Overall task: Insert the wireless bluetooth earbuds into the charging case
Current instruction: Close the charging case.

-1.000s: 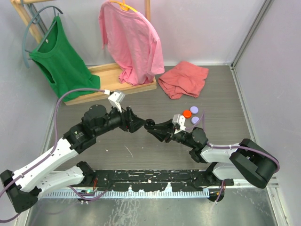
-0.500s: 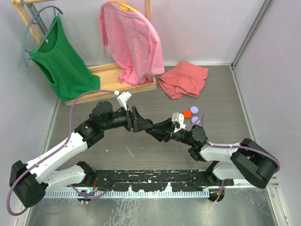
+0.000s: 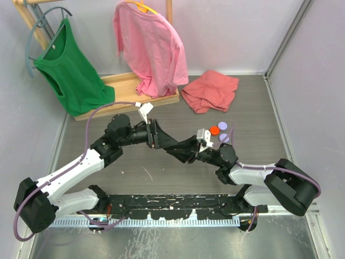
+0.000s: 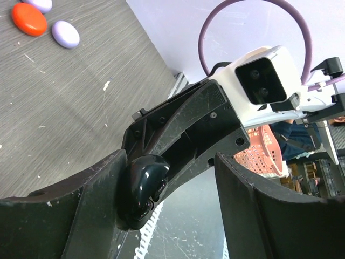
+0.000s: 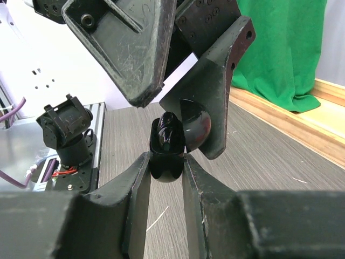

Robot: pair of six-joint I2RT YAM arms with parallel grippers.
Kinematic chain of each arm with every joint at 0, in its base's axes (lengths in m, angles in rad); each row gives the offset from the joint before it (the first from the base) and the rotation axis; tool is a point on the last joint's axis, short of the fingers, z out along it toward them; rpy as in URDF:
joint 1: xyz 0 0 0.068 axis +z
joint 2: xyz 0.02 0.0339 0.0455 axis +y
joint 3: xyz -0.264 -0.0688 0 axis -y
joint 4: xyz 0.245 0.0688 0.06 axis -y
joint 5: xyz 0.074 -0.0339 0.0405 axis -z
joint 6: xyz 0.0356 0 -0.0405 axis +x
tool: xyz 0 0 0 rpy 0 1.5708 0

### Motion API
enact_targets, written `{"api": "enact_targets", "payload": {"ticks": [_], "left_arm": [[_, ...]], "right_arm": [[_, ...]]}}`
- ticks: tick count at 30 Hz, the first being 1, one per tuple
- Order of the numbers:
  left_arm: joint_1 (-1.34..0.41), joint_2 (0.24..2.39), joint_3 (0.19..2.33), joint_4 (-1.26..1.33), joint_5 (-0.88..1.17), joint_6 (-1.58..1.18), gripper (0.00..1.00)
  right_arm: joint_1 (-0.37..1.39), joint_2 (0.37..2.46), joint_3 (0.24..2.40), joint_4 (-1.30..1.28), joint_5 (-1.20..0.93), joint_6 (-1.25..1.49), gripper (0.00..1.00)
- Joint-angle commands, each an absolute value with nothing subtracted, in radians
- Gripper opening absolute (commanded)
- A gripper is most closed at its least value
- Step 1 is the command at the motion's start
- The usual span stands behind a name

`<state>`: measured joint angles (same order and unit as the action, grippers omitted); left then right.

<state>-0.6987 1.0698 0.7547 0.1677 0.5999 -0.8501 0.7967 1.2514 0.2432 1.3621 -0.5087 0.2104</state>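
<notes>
A small glossy black rounded case (image 5: pixel 167 148), apparently the charging case with its lid hinged ajar, is held in the air above the middle of the surface. The right arm's fingers (image 5: pixel 135 194) are closed on its lower half in a narrow pinch. The left arm's fingers (image 4: pixel 91 199) stand open around it from the opposite side. One of them touches the case and the other is well apart from it. No earbud can be made out anywhere.

The likely risks come from that small, slick grip. A sideways push from the touching left finger could twist the case out of the pinch and drop it. The same push could snap the lid shut. The two sets of fingers are crowded together and could knock each other.

The surface (image 3: pixel 259 108) is grey wood-grain board. Right of its middle, just beyond the right arm, lie an orange round disc (image 3: pixel 214 130) and two lavender round discs (image 3: pixel 223 126). A crumpled coral-red cloth (image 3: pixel 210 90) lies near the far edge. A wooden clothes rack (image 3: pixel 124 89) stands towards the far left corner. On it hang a pink T-shirt (image 3: pixel 151 48) and a green tank top (image 3: pixel 73 75). Plain pale walls (image 3: pixel 242 32) enclose the far and side edges.
</notes>
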Motion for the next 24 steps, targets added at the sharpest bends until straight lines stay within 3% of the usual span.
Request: {"api": "enact_targets", "payload": {"ticks": [1,14,19,24], "left_arm": [[-0.686,1.039,0.758,0.283,0.641,-0.865,0.67],[-0.658,1.006,0.741,0.305,0.654,-0.871,0.66],[-0.631,0.933,0.758,0.044,0.508,-0.753,0.71],[-0.618,0.845,0.827,-0.329,0.193,-0.596,0.75]], "right_arm": [[0.799,1.235,0.266,1.403,-0.532,0.234,0.01],[0.797,1.203,0.275,1.270,-0.563,0.245,0.01],[0.784,1.158,0.315,1.057,-0.507,0.261,0.01],[0.740,1.112,0.377,0.776,-0.412,0.311,0.01]]}}
